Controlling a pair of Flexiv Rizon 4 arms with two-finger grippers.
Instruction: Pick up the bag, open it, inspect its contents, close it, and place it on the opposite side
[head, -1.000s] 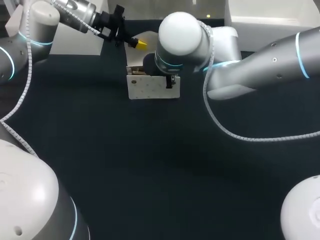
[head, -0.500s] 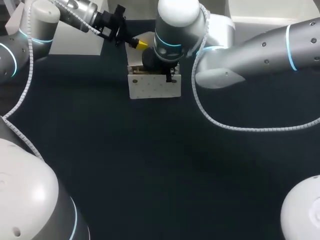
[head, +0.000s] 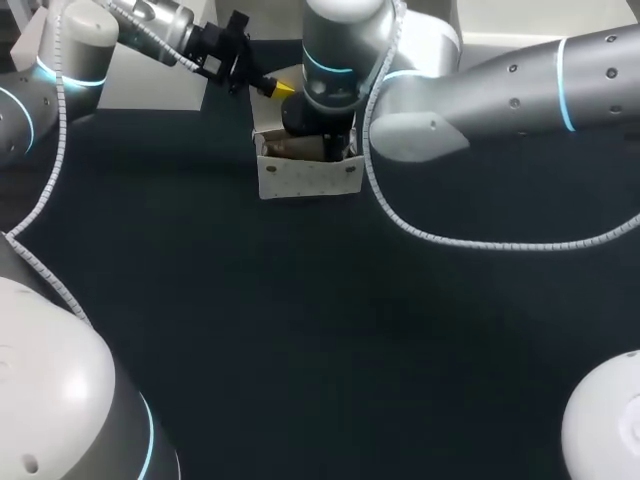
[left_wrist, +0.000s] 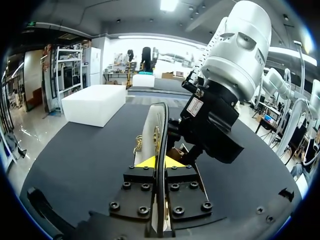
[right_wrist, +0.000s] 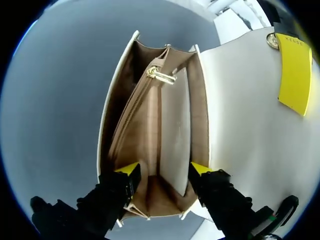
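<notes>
A white bag (head: 305, 176) stands on the dark table (head: 300, 340) at the back middle, its mouth open and the tan lining (right_wrist: 150, 125) with a gold zip pull showing. My left gripper (head: 277, 89) is behind it, shut on the raised flap (left_wrist: 158, 125), which appears edge-on between the yellow tips (left_wrist: 159, 162). From above, the right wrist view looks straight into the bag. There my right gripper (right_wrist: 163, 170) is open, its fingertips (right_wrist: 128, 170) inside the mouth, either side of the inner divider. The flap (right_wrist: 245, 105) lies beside it with the left fingertip (right_wrist: 292, 72) on it.
A white block (head: 150, 85) sits at the table's back left, behind my left arm. My right arm's big wrist (head: 335, 60) hangs over the bag and hides its back edge in the head view. Bare dark cloth stretches across the front.
My right gripper has opened and its wrist has shifted back and left over the bag. The bag's mouth now gapes wider. The left gripper has stayed shut on the flap.
</notes>
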